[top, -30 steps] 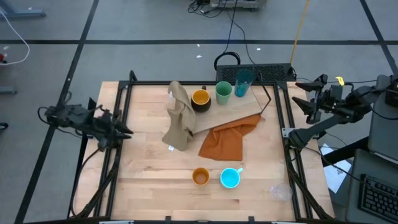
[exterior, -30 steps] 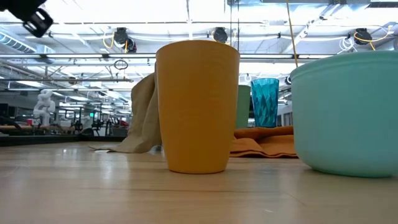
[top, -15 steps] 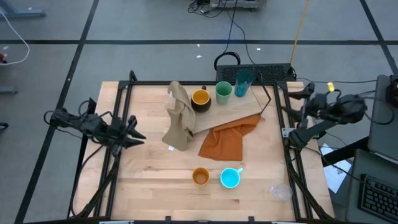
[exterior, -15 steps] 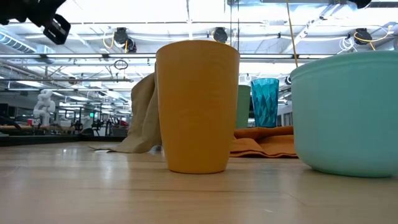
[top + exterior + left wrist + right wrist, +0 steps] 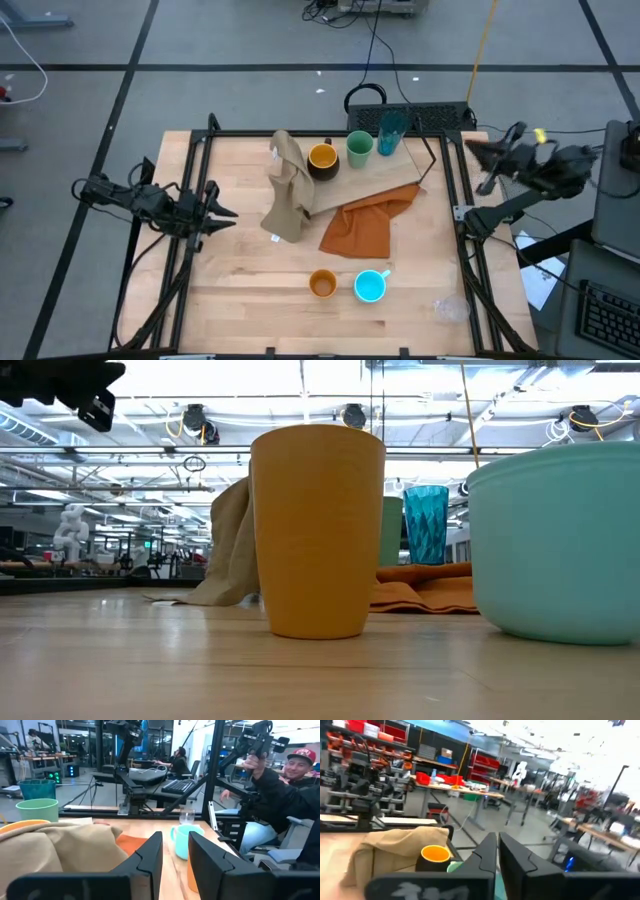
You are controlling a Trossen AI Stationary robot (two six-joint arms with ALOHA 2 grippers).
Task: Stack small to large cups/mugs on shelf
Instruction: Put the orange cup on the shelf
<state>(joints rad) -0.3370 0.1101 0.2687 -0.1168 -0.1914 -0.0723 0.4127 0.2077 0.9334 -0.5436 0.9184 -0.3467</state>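
Observation:
A teal tumbler (image 5: 392, 131), a light green cup (image 5: 359, 150) and a black mug with a yellow inside (image 5: 322, 159) stand upright on the light wood shelf (image 5: 378, 176) at the table's far side. Near the front edge, a small orange cup (image 5: 321, 284) and a cyan mug (image 5: 370, 286) stand on the tabletop, with a clear glass (image 5: 450, 307) at the near right. My left gripper (image 5: 228, 213) hovers level over the table's left edge, open, with nothing between its fingers (image 5: 150, 857). My right gripper (image 5: 472, 150) is shut and raised off the table's far right.
A tan cloth (image 5: 287, 190) stands heaped left of the shelf, against the black mug. An orange cloth (image 5: 364, 226) lies in front of the shelf. Black frame rails run along the table's sides. A person (image 5: 290, 795) sits beyond the right edge.
My left gripper has come down and moved in from the left, toward the table's middle, and now points level. My right gripper has rolled at the wrist and stayed off the table's far right. No cup or cloth has moved.

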